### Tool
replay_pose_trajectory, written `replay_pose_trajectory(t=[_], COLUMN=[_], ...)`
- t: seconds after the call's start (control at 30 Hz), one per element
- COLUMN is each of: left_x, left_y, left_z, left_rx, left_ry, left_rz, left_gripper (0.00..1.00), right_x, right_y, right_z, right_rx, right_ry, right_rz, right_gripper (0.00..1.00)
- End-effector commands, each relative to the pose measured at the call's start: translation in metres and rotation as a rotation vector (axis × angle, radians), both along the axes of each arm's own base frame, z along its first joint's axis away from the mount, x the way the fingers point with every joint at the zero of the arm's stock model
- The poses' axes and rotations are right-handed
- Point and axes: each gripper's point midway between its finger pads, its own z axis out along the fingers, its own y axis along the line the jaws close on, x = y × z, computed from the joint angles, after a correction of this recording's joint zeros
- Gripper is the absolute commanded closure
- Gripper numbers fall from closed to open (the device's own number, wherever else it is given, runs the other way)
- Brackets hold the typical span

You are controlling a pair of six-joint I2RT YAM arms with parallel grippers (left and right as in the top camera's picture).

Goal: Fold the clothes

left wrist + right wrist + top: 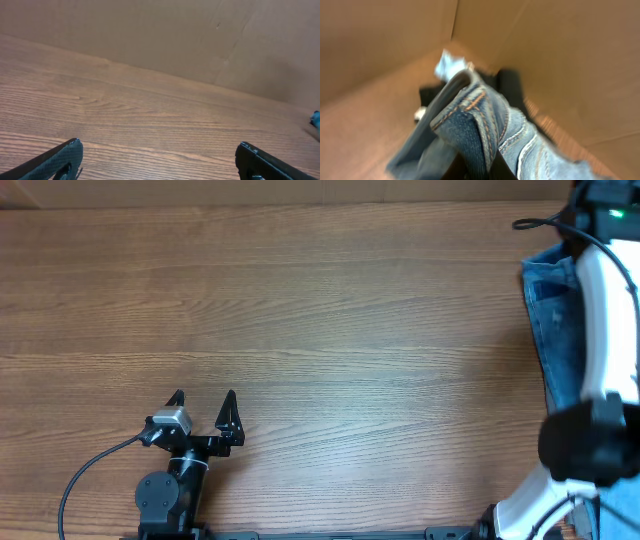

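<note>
Jeans (555,330) lie at the bench's right edge, a fold pinched in the closed right gripper (477,171); left gripper (203,402), near the front edge, gapes empty; best to lift the denim centreward and spread it flat.

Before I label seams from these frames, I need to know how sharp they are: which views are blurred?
Overhead: sharp and evenly lit, table grain crisp, no glare. Left wrist: grain mostly clear, the open jaws dark and soft at the bottom corners. Right wrist: blurred; only the jeans stitching near centre is readable, everything behind smeared.
</note>
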Motion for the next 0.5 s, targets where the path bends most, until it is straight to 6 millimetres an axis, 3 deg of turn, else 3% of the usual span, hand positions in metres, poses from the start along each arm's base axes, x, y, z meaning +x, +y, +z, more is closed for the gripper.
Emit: replay_pose_trajectory(t=[0.0, 0.07, 0.17, 0.47], left_x=[-0.001, -0.001, -0.001, -0.001], left_y=[-0.002, -0.002, -0.002, -0.002], left_z=[0.0, 0.0, 0.0, 0.0], left_rx=[-0.009, -0.009, -0.009, -0.009], left_ry=[-0.002, -0.002, -0.002, -0.002], left_rz=[-0.01, -0.01, -0.01, -0.01], left_gripper=[0.0, 0.0, 0.0, 0.0], right_x=[-0.036, -0.035, -0.029, 0.013], right_y=[0.009, 0.021, 0.033, 0.056], right_z=[0.102, 0.111, 0.104, 0.011], right_rx=[-0.043, -0.01, 0.028, 0.213], right_ry=[-0.254, -0.269, -0.234, -0.066], right_rz=[-0.008, 0.085, 0.171, 0.291], right_gripper=[0.96, 0.96, 0.96, 0.96])
